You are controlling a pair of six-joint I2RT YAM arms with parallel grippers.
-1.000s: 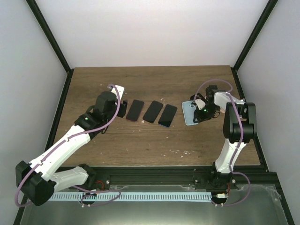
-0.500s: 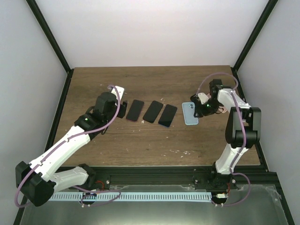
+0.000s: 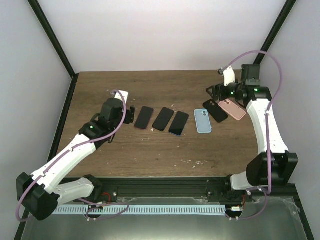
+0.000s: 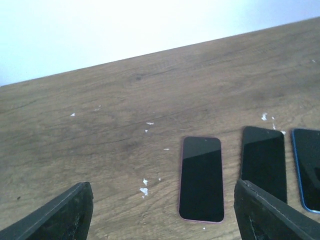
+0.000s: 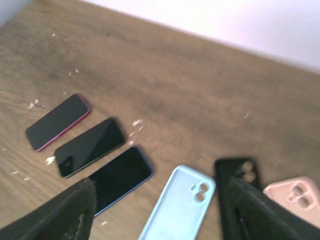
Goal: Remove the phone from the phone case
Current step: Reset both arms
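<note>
1. Top view, progress: three bare phones lie in a row just right of your left gripper (image 3: 129, 114): a pink phone (image 3: 144, 117), a dark phone (image 3: 163, 118) and a blue phone (image 3: 179, 123). Three cases follow, running towards your right gripper (image 3: 215, 92): a blue case (image 3: 202, 121), a black case (image 3: 215, 110) and a pink case (image 3: 231, 109). With three phones and three cases, I judge the extraction done. The cases lie back up, though, so you cannot confirm that they are hollow.
2. Top view, grippers: the right one hangs clear of the table (image 3: 165, 150), just beyond the black case and touching nothing. The left one hangs high beside the pink phone. Neither opening can be read from here.
3. Left wrist: the fingers (image 4: 65, 215) are spread wide with nothing between them. The pink phone lies ahead, towards the right finger, and the other two are further right.
4. Right wrist: the fingers (image 5: 65, 215) are spread and empty. The blue case lies ahead between them, the black and pink cases are by the right finger, and the phones are off to the left.
5. Change: a second ago your right gripper held the blue case tilted off the table. Half a second ago the case lay flat with the gripper at its edge. Now the arm has lifted back and to the right, uncovering the black and pink cases. The left arm has barely moved.
</note>
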